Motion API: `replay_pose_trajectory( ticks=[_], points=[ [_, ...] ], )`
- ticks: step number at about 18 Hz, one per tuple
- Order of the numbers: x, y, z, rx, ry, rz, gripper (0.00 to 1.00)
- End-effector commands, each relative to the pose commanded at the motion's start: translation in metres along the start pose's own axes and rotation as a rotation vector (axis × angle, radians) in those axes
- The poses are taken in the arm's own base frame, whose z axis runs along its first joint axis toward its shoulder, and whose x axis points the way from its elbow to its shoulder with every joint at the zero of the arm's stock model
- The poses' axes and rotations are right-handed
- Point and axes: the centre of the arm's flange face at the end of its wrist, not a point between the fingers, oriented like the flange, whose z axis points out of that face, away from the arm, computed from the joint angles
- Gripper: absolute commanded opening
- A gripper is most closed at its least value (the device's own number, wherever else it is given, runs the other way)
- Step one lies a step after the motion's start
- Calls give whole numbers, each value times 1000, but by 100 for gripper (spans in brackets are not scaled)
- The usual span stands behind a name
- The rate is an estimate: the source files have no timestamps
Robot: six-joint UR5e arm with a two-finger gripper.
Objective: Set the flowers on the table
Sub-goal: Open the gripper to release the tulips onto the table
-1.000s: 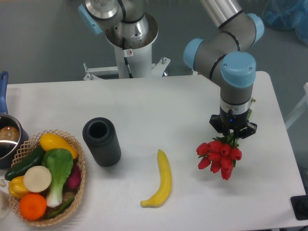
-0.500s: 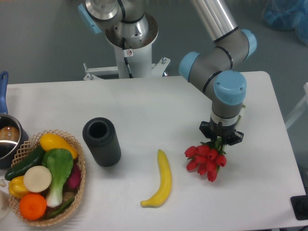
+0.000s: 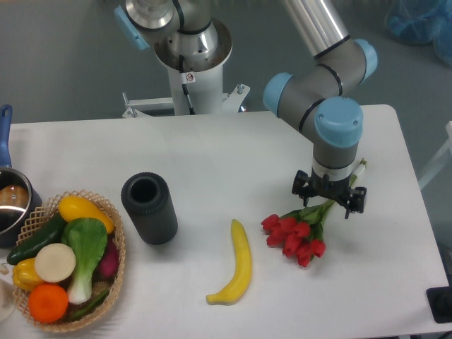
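The flowers (image 3: 292,234), a small bunch of red tulip buds on green stems, lie on the white table (image 3: 233,148) right of the yellow banana. The buds point left and the stems run up to the right. My gripper (image 3: 330,197) stands just above the stems with its fingers spread wide on either side. It is open and holds nothing. The stems' far end shows right of the gripper.
A yellow banana (image 3: 238,265) lies left of the flowers. A black cylindrical vase (image 3: 149,208) stands upright mid-table. A wicker basket (image 3: 106,296) of vegetables sits at the front left, with a pot (image 3: 10,205) behind it. The robot base (image 3: 191,56) is at the back.
The gripper lowered the flowers leftwards, then opened. The flowers went from hanging in the shut gripper to lying flat on the table.
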Motion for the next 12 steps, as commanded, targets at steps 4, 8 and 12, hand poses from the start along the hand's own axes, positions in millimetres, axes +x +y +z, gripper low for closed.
replay_pose_trajectory(
  ticks=[4,8,12],
  points=[
    [-15,14,-12,46,1,-36,100],
    [-23,28,-16,48,-4,23,100],
    [-23,30,-16,45,-3,31,100]
  ],
)
